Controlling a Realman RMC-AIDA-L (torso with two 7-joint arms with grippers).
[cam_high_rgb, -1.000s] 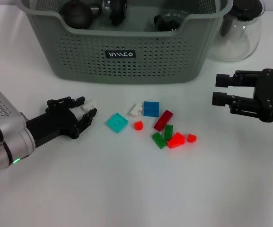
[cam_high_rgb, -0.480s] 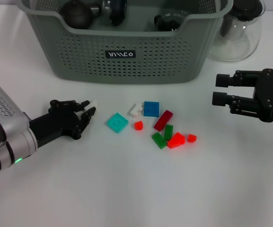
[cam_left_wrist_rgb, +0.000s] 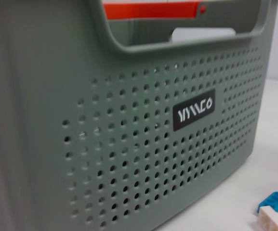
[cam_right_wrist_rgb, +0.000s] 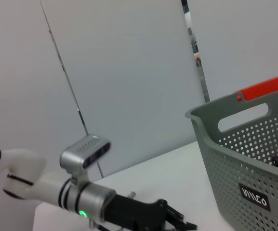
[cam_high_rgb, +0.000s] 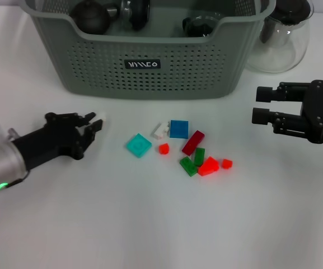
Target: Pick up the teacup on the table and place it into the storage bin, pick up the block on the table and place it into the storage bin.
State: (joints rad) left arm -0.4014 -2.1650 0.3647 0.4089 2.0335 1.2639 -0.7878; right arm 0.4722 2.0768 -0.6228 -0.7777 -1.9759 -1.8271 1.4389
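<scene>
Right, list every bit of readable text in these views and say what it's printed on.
"YYYYCO", roughly: stylised white lettering on the small black label on the front wall of the storage bin. The first characters are angular strokes, so only the ending "CO" reads for certain.
No other words, numbers or signs can be read; the blocks, the glass jug and both arms carry none that show.

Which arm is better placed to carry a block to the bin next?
Left, likely: the left gripper already pinches a small white block near the storage bin. The right gripper hangs open, empty.
</scene>
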